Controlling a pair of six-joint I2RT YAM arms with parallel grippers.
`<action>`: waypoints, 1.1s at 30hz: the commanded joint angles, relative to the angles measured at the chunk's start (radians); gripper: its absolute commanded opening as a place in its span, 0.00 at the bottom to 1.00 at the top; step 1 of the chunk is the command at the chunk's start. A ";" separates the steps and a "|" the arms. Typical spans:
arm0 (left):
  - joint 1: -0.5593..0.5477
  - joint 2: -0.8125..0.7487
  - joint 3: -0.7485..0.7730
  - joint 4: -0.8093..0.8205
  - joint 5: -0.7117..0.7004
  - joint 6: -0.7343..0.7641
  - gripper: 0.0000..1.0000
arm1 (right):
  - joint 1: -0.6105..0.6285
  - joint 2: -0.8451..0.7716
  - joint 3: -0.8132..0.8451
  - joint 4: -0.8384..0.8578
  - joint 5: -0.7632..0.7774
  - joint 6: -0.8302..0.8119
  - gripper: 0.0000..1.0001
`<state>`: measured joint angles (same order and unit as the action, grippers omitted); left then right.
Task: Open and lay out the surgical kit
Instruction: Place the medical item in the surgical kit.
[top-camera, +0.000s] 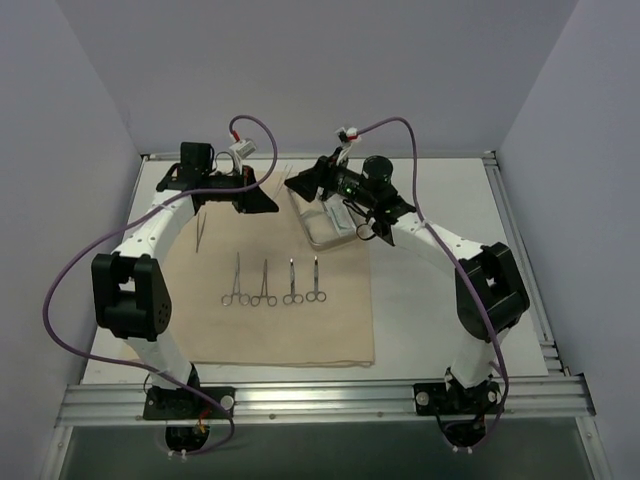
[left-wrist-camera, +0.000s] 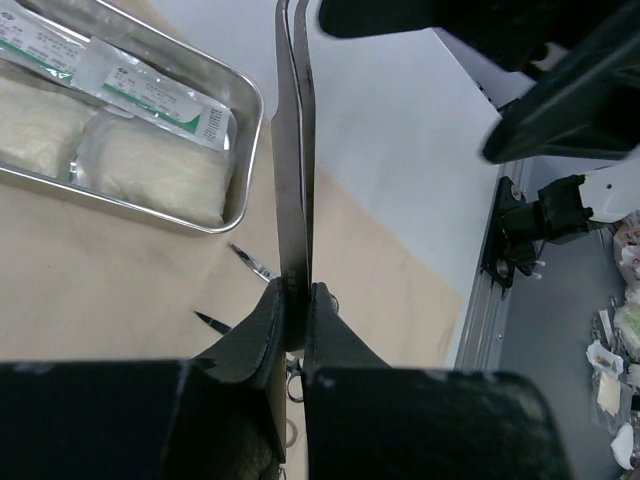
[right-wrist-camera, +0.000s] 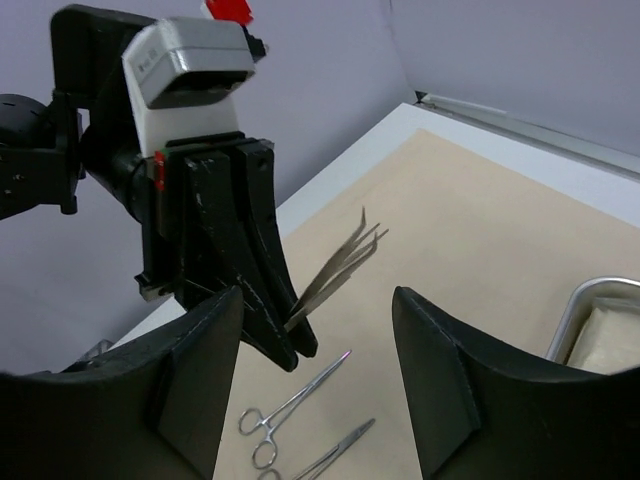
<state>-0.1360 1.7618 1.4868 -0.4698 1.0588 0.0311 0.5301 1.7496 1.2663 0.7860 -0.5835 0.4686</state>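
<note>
The beige cloth wrap (top-camera: 330, 320) lies spread flat on the table. On it are a row of forceps (top-camera: 237, 282) and scissors (top-camera: 316, 282), and a loose pair of tweezers (top-camera: 200, 230). The steel tray (top-camera: 312, 232) sits at the cloth's far edge. In the left wrist view the tray (left-wrist-camera: 248, 120) holds two gauze pads (left-wrist-camera: 150, 170) and clear packets (left-wrist-camera: 150, 92). My left gripper (left-wrist-camera: 297, 290) is shut on thin metal tweezers (left-wrist-camera: 295, 180), held above the cloth. My right gripper (right-wrist-camera: 320, 370) stands open just beside them, with nothing between its fingers.
Purple cables loop over both arms. A metal rail (top-camera: 320, 400) runs along the near table edge. Walls close in the back and both sides. White table surface (top-camera: 450, 290) shows to the right of the cloth.
</note>
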 joint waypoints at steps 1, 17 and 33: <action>-0.001 -0.048 0.013 0.054 0.093 -0.014 0.02 | -0.004 0.028 0.056 0.111 -0.067 0.054 0.56; -0.031 -0.044 0.001 0.062 0.099 -0.016 0.02 | 0.028 0.151 0.163 0.110 -0.081 0.142 0.28; -0.080 -0.051 0.144 -0.121 -0.468 0.148 0.56 | 0.038 0.123 0.176 -0.151 0.310 0.189 0.00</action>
<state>-0.1802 1.7504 1.5383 -0.5365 0.7700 0.0925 0.5610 1.9091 1.3960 0.7067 -0.4435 0.6373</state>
